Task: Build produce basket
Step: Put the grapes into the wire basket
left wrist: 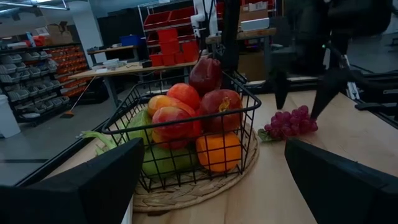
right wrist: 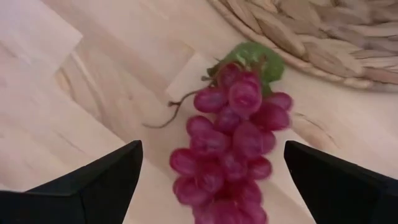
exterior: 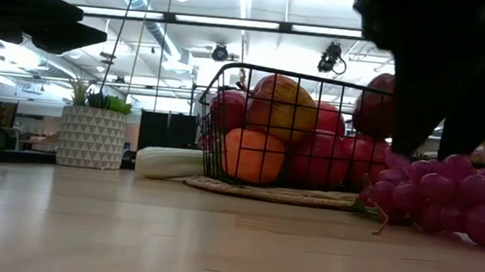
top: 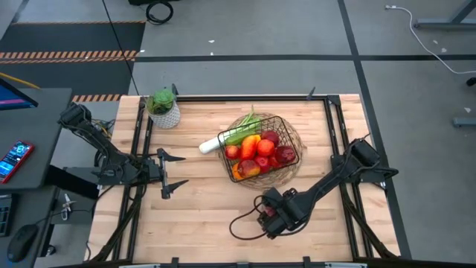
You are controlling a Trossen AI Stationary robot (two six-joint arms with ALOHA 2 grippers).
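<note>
The black wire basket (top: 262,149) stands on a round wicker mat and is heaped with red apples, orange and yellow pieces. A white-and-green leek (top: 217,143) pokes out of its far left side. A bunch of purple grapes (right wrist: 233,149) with a green leaf lies on the table just in front of the mat. My right gripper (left wrist: 303,93) hangs open over the grapes, pointing steeply down, one finger on either side of the bunch and apart from it. My left gripper (top: 181,171) waits open at the table's left, pointing level toward the basket.
A white patterned pot with a green plant (top: 163,110) stands at the far left corner. The wicker mat (right wrist: 323,37) rims the basket close to the grapes. Black rails (top: 141,149) run along the table's left and right sides. Bare wood lies near the front edge.
</note>
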